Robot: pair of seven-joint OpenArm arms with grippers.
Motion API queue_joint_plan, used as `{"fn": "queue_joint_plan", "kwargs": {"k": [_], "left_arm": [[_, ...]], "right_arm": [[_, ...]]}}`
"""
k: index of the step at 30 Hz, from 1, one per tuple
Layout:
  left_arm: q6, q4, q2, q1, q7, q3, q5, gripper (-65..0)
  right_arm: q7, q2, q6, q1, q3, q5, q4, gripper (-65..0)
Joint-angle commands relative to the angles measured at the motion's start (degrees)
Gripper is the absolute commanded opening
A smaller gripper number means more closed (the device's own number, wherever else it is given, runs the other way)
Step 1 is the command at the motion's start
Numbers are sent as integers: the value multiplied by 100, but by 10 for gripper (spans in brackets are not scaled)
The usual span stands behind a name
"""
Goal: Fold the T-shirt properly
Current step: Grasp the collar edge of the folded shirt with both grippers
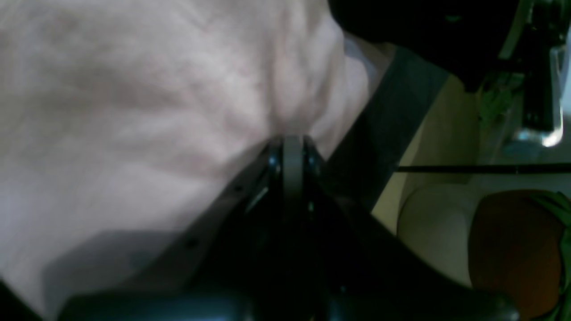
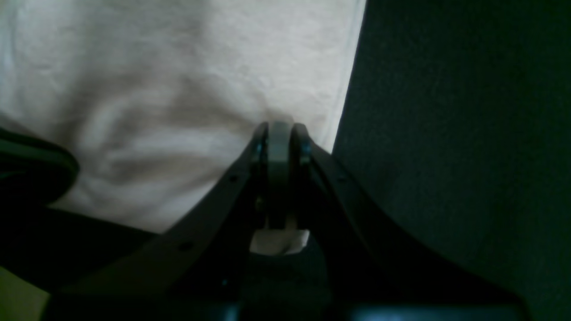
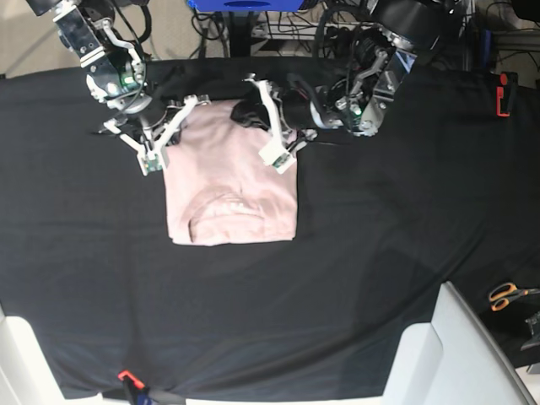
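The pale pink T-shirt [image 3: 229,181] lies as a folded rectangle on the black table cloth [image 3: 380,236], its round collar [image 3: 224,209] toward the near edge. My right gripper [image 3: 153,161], on the left of the base view, is shut on the shirt's left edge. In the right wrist view its jaws [image 2: 280,129] pinch the fabric [image 2: 178,89], and a scrap of cloth shows between the fingers. My left gripper [image 3: 281,159] is shut on the shirt near its far edge. Fabric [image 1: 156,111] bunches into its closed jaws [image 1: 292,140] in the left wrist view.
Orange-handled scissors [image 3: 506,294] lie at the right edge of the table. A red object [image 3: 503,93] sits at the far right, a white panel [image 3: 439,354] at the near right corner, and a small red clip [image 3: 126,377] at the near edge.
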Motion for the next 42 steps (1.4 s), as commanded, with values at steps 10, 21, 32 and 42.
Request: {"fn": "queue_joint_plan", "kwargs": {"k": [10, 21, 32, 42], "left_arm": [[-6, 222, -354, 293, 2, -83, -3, -650], [-6, 952, -292, 451, 11, -936, -12, -650], [-6, 82, 385, 293, -24, -927, 964, -650], [-6, 644, 253, 592, -200, -953, 1333, -650]], "right_arm": [[-171, 67, -9, -92, 29, 7, 330, -623], [-681, 67, -35, -295, -6, -10, 1481, -623], [-646, 50, -44, -391, 29, -10, 743, -624], [-681, 76, -44, -383, 29, -10, 1174, -624]]}}
